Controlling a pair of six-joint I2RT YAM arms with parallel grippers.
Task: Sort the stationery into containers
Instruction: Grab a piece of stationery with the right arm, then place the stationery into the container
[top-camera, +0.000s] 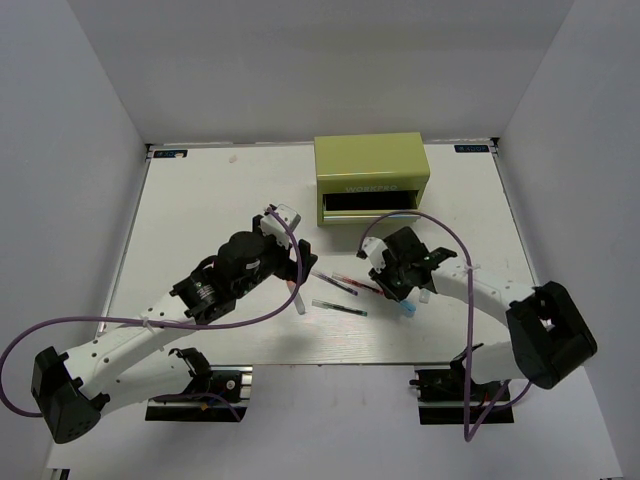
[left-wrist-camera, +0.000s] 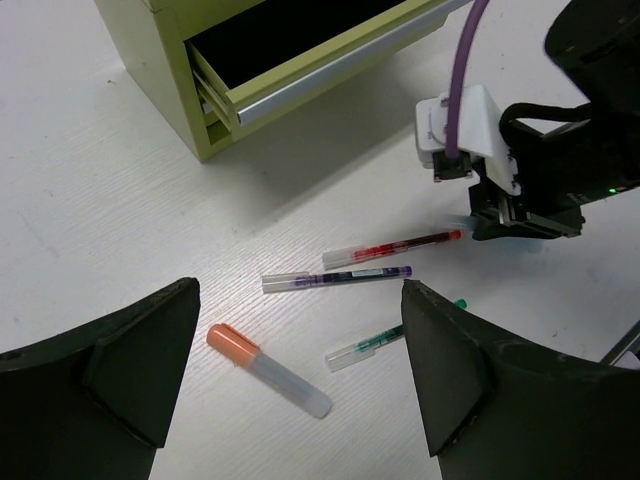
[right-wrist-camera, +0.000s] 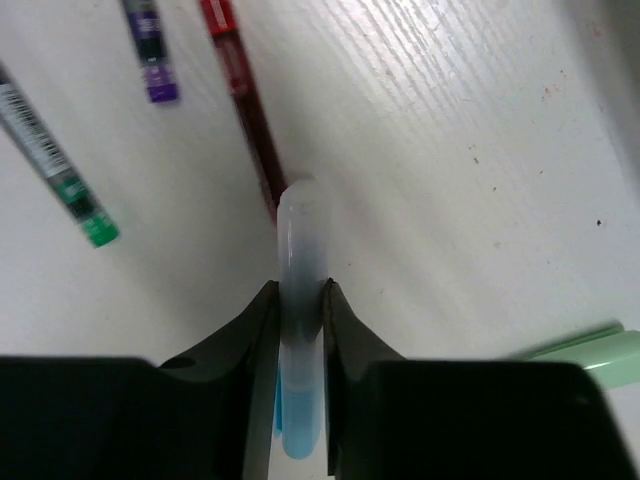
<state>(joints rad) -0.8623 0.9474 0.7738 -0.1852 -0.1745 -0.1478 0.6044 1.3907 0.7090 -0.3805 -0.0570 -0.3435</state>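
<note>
Pale blue marker (right-wrist-camera: 298, 215) is pinched crosswise in the right claw (right-wrist-camera: 299, 300), toward the bench's (top-camera: 200, 200) near-right. Lift it straight, clear of the red pen (right-wrist-camera: 245, 110) at its tip, then carry it to the open drawer (top-camera: 370, 204) by the far edge. Left claw (left-wrist-camera: 300, 370) gapes empty.

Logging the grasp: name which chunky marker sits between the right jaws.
The light blue marker; the orange-capped marker and the mint one lie free.

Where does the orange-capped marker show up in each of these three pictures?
Top external: orange-capped marker lies near centre, left of the red pen.
Left wrist: the marker is at bottom centre, slightly left.
Right wrist: not in it.
Shared landmark: the red pen, visible in all three.
</note>
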